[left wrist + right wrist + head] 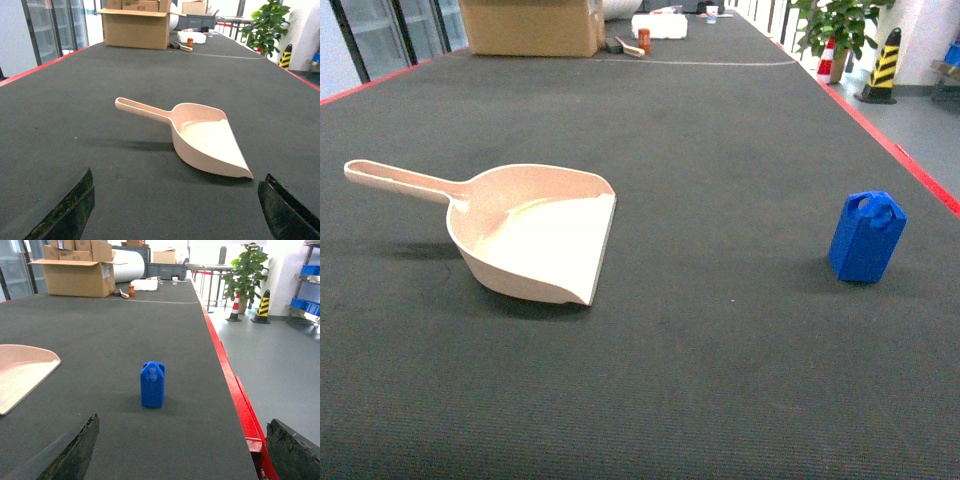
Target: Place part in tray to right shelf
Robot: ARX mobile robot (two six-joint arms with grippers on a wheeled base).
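The beige tray (pixel 535 235) lies on the dark table at the left, handle pointing left and its wide lip facing right; it also shows in the left wrist view, tray (pixel 200 135). The small blue part (pixel 866 236) stands upright on the right side, lug on top, part (pixel 152 384). My left gripper (pixel 175 205) is open, its black fingertips (pixel 75 205) wide apart, just short of the tray's lip. My right gripper (pixel 182 445) is open too, in front of the part with nothing between its fingers. No gripper shows in the head view. The right shelf shows at the right of the right wrist view.
A cardboard box (pixel 532 25) and small items sit at the table's far end. The red table edge (pixel 235 390) runs close on the right of the part. A potted plant (pixel 840 25) and a striped cone (pixel 881 65) stand on the floor beyond.
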